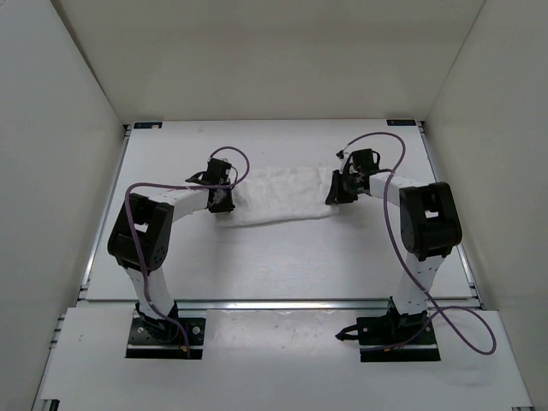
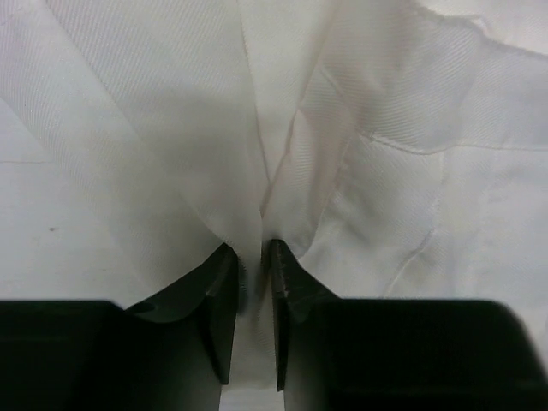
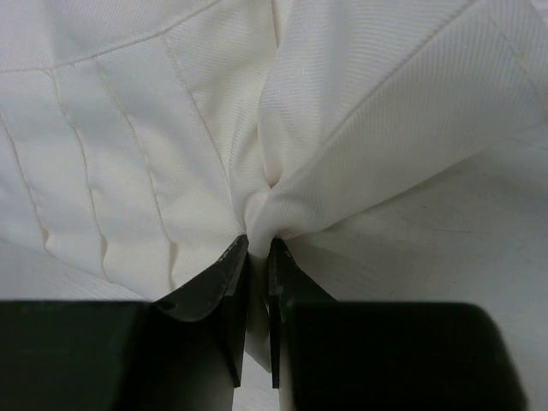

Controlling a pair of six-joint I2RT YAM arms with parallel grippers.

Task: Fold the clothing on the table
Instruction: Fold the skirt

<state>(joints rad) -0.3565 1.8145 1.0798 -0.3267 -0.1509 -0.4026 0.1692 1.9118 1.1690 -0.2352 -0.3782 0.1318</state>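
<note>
The clothing lies across the middle of the table, between both arms. The left gripper pinches its left end, jaws narrow. The right gripper pinches its right end likewise.

Cloth ends, top view: both ends of the cloth lie under the left gripper and the right gripper.
Fingertips, top view: covered by the wrists.
Cloth, wrist views: cut off at the top and both sides, so the outline is unknown.
Pinched part: hidden between the fingers, perhaps more than one layer.
Gripper bodies: cut off by the lower edge.
</note>
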